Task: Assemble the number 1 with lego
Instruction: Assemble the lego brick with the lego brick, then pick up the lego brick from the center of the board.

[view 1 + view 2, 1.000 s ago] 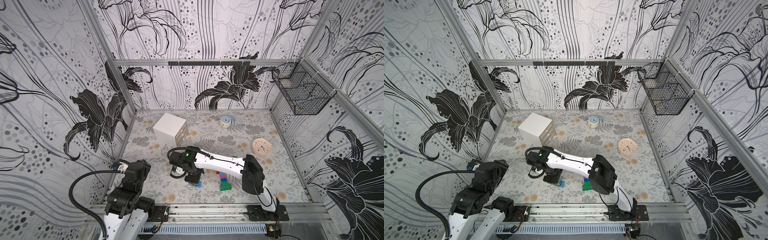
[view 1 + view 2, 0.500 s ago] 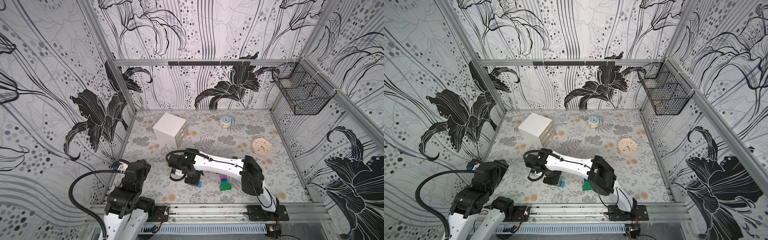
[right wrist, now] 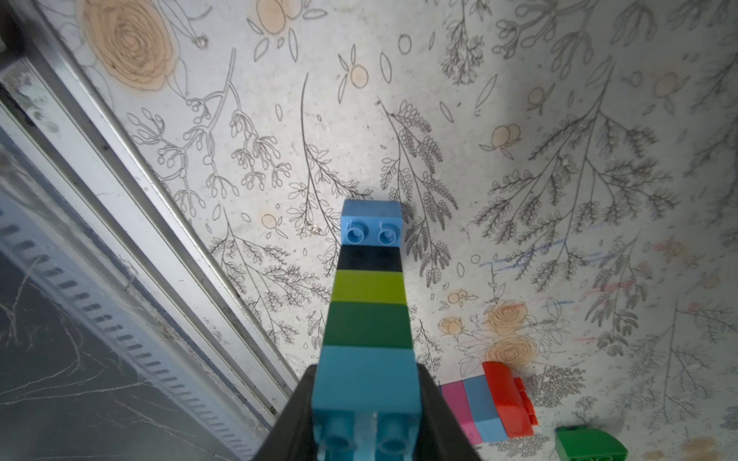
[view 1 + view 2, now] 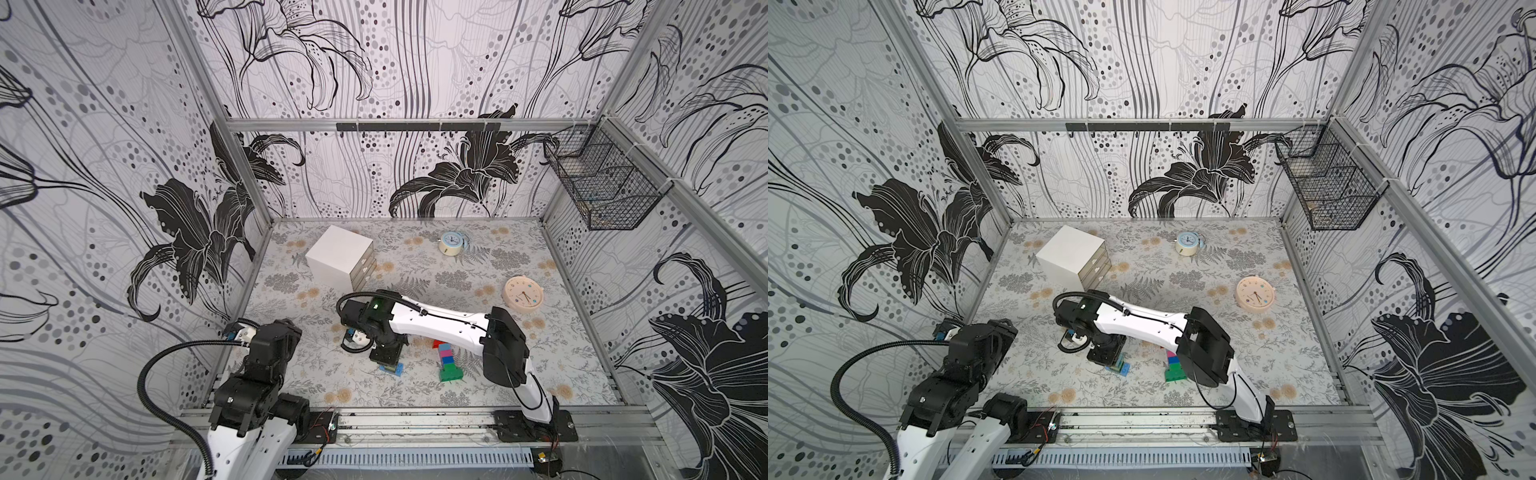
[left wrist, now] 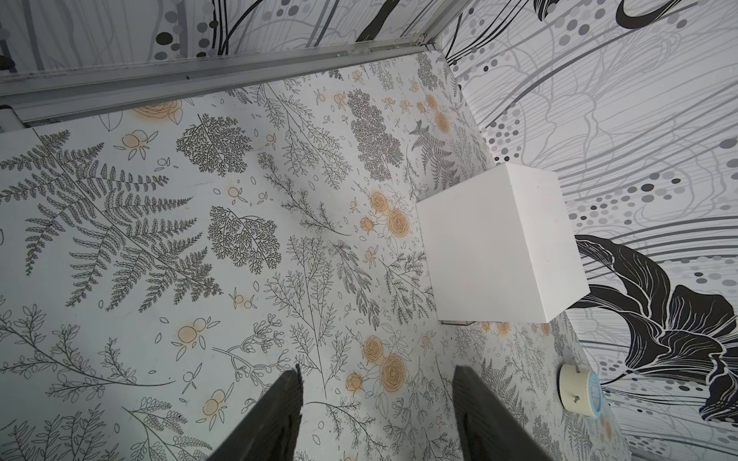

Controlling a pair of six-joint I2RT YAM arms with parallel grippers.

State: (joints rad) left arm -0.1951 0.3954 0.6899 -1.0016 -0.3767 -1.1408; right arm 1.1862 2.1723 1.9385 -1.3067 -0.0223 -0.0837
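Right gripper [image 3: 365, 385] pinches brick column [image 3: 369, 303] | left gripper [image 5: 377, 371] spread | pink-blue-red bricks [image 3: 489, 403] near

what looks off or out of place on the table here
Faint red and blue scribble marks stain the table mat near the loose lego pieces. The peach clock lies flat, face up.

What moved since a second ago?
Hardly anything. The right gripper only wobbled slightly, still shut on the brick stick. The open left gripper, the other bricks, the blue clock, the peach clock and the white drawers stayed put.
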